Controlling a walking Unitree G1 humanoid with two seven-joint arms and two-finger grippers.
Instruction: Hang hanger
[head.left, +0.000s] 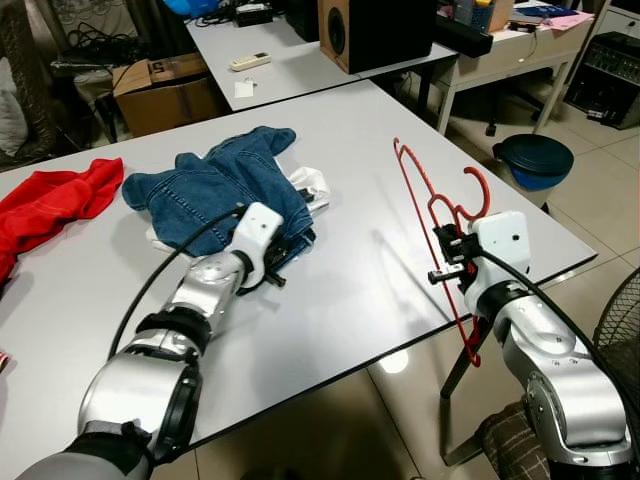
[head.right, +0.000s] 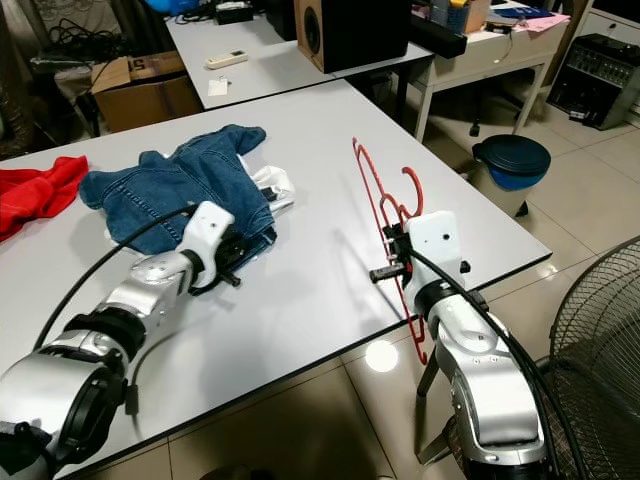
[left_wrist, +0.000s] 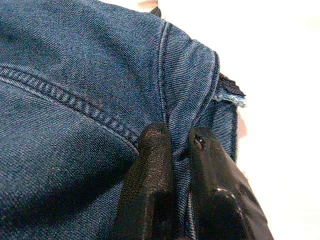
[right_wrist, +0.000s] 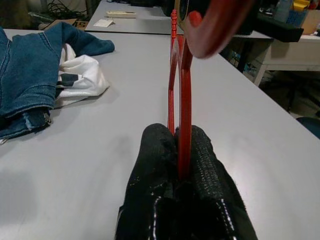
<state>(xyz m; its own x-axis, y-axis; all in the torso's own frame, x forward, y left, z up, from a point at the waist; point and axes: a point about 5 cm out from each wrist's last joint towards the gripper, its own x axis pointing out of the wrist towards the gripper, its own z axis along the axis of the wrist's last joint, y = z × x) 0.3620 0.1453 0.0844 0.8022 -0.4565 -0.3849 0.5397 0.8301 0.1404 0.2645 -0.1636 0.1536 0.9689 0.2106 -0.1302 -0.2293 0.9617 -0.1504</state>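
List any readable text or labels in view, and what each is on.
None can be read.
Cardboard box: dark print on its top flap, too blurred to read.
White remote: too small to show any markings.
Paper slip: no legible text.

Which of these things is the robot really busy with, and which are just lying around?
In use:
- red hanger, gripped by the right gripper
- denim garment, its edge pinched by the left gripper

Lying about:
- red cloth
- white cloth beside the denim
- cardboard box
- speaker
- blue bin
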